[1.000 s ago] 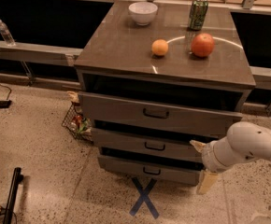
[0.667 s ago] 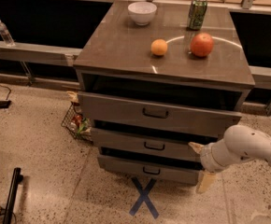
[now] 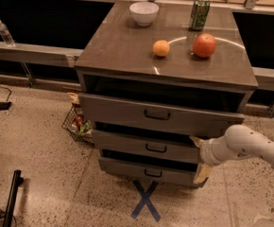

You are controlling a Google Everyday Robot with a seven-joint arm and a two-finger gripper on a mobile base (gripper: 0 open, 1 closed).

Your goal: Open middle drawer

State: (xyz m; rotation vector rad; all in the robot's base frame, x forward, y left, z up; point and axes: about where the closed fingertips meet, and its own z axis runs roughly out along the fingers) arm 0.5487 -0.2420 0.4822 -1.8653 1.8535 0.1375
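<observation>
The middle drawer (image 3: 144, 147) is the second of three grey-brown drawers in a cabinet in the middle of the camera view. Its flat front carries a small dark bar handle (image 3: 156, 148). My white arm comes in from the right edge. My gripper (image 3: 199, 156) is at the right end of the middle drawer's front, low on the cabinet's right corner. One pale fingertip (image 3: 196, 140) shows at the drawer's upper right corner and another (image 3: 202, 173) hangs lower, by the bottom drawer. The top drawer (image 3: 158, 114) stands out a little, with a dark gap above it.
On the cabinet top (image 3: 123, 56) stand a white bowl (image 3: 144, 13), a green can (image 3: 199, 13), an orange (image 3: 161, 48) and a red apple (image 3: 204, 45). A wire basket (image 3: 78, 123) sits at the cabinet's left foot. A blue tape X (image 3: 145, 200) marks the floor in front.
My arm has moved slightly left toward the cabinet's right corner. The drawers have not visibly moved.
</observation>
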